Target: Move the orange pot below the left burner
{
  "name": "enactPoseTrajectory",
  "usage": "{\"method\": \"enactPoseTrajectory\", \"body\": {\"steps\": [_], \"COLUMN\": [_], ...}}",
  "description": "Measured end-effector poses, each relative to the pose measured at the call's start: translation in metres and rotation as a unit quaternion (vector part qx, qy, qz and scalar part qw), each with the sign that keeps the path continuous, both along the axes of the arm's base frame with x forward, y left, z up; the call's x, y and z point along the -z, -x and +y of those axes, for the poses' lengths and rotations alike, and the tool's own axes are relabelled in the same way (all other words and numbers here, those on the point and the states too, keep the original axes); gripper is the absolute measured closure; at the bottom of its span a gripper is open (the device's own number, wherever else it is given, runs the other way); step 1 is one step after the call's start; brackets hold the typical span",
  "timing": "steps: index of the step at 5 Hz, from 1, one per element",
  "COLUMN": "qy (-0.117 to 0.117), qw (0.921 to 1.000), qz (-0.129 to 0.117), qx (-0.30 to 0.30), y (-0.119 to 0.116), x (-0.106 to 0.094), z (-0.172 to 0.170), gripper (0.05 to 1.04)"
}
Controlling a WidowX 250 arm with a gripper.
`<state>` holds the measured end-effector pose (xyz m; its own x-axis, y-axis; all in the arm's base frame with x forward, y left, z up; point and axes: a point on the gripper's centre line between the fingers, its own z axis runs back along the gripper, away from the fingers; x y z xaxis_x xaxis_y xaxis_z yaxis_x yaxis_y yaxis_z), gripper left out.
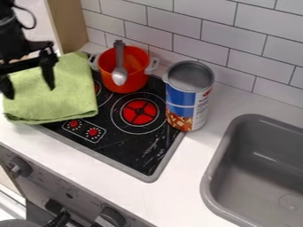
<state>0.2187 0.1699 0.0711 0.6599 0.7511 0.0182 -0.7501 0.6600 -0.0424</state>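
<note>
Sitting near the gripper (29,92), outside 2 parted jaws: green towel.

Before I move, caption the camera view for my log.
Open gripper over a green towel; orange pot and spoon at the back of the stove, a tall can nearby.

wall: white rectangular tiles (177,25), offset rows, dark grout lines, along the back
panel: tan, wood-look upright (70,21), upper left, meets tile wall
counter: white top (189,177), runs in front of the wall and around cooktop and sink
cooktop: black surface (121,148), gray rim, set in counter
sink: gray basin, rounded corners, raised rim (219,156), right side; round drain (290,202) at the bottom
cabinet front: gray face (77,197) below counter edge, lower left; dark round knobs (110,217) along it
light: pale sheen on basin, counter evenly lit
</note>
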Motion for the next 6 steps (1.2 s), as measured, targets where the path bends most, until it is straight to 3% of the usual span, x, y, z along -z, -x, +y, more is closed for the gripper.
{"method": "enactPoseTrajectory", "body": {"steps": [2, 3, 6], "qy": [0.01, 0.001, 0.015], "qw": [0.9915, 0.9833, 0.9737], "qz": [-0.07, -0.094, -0.094], "qx": [-0.109, -0.156, -0.207], "y": [-0.036, -0.051, -0.081], "x": [0.001, -0.005, 0.005], "z": [-0.008, -0.007, -0.024], "gripper": [0.086, 0.086, 0.086]}}
